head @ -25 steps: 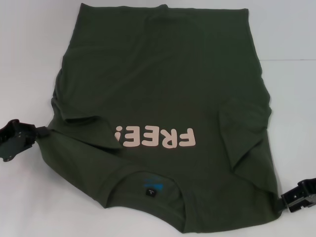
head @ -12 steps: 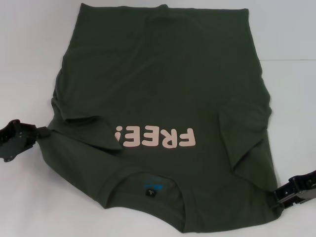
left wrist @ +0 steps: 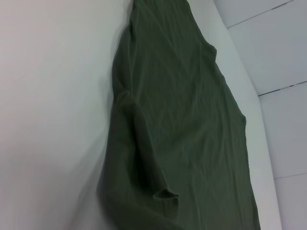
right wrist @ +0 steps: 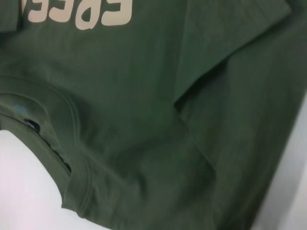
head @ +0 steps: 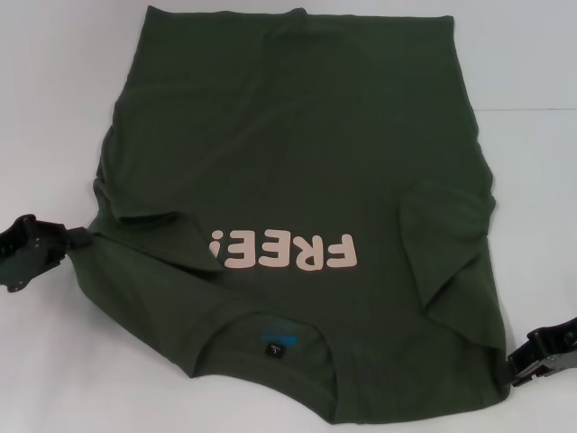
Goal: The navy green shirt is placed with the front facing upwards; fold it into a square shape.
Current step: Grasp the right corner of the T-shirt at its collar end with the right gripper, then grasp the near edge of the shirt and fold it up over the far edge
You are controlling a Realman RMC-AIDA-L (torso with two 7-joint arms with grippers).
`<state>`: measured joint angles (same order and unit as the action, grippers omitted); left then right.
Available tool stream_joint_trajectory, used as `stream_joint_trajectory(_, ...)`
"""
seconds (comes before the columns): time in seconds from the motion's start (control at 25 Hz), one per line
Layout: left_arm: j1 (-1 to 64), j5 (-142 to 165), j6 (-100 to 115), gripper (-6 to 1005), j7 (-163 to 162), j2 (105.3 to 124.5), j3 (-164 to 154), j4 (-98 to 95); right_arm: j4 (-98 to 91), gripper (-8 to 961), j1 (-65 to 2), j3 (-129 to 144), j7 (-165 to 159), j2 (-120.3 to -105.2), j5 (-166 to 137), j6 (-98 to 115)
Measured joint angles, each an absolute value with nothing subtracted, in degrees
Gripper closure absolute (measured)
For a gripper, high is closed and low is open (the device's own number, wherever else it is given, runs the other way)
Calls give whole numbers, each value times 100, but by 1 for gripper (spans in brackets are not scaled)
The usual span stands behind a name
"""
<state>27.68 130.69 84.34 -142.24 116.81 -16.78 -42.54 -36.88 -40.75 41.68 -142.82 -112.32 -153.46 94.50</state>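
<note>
One navy green shirt (head: 297, 180) lies spread on the white counter (head: 54, 108), front side up, with its collar at the near edge and its hem at the far edge. The pale pink "FREE!" lettering (head: 284, 252) reads upside down in the head view, and a small black neck label (head: 275, 350) sits inside the collar. Both short sleeves are folded inward over the body: one flap lies near the lettering on the robot's right, the other on its left. The cloth is somewhat creased around those flaps.

Two pincers are at the shirt's near corners. The left pincer (head: 74, 242) is at the left shoulder edge, clamped together on a small pinch of the fabric, which is drawn into a point there. The right pincer (head: 516, 368) is touching or just beside the right shoulder corner; whether its fingers are apart or together cannot be told.

The left wrist view shows the shirt's side edge along the counter; the right wrist view shows the collar, the label and part of the lettering.
</note>
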Motion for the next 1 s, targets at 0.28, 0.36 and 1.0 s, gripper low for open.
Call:
stream_joint_trajectory(0.28,2768,13020,8441,944,-14192,11681,-1678,-4241,-3688,843,-4067,4166,-14284,-11228,-15352,9456)
stream_joint_trajectory(0.36,2768,13019,8445,944,-14188,11680,-1679,-4238,-3678,870,-4062,4166,-14282,-11227,-15353,9457)
stream_joint_trajectory(1.0,2557,12827,9418,944,-13638,11612,-1637,-4472,-4133,940,-3719,3921,-13873,-10960,-15313,10030)
